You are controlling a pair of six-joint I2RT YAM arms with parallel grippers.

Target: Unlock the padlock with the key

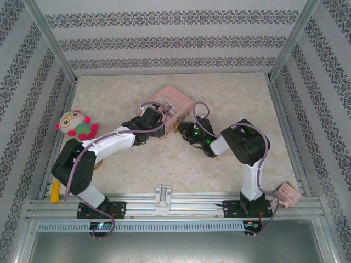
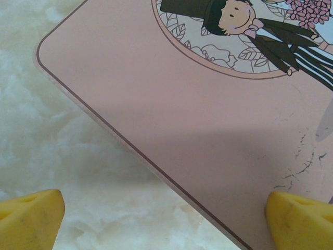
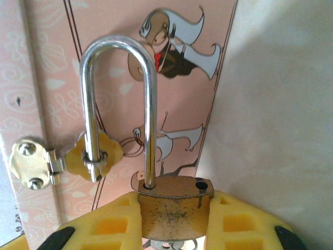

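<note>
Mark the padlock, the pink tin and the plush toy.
padlock (image 3: 174,204): right wrist view, brass body.
pink tin (image 2: 177,130): left wrist view, bare lid.
plush toy (image 1: 71,121): top external view, its head.

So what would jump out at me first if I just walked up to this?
Probably the pink tin with its cartoon wedding couple, in the middle of the table. A brass padlock hangs from its gold clasp, the body pinched between the yellow fingers of the right gripper. A colourful plush toy sits at the table's left edge.
</note>
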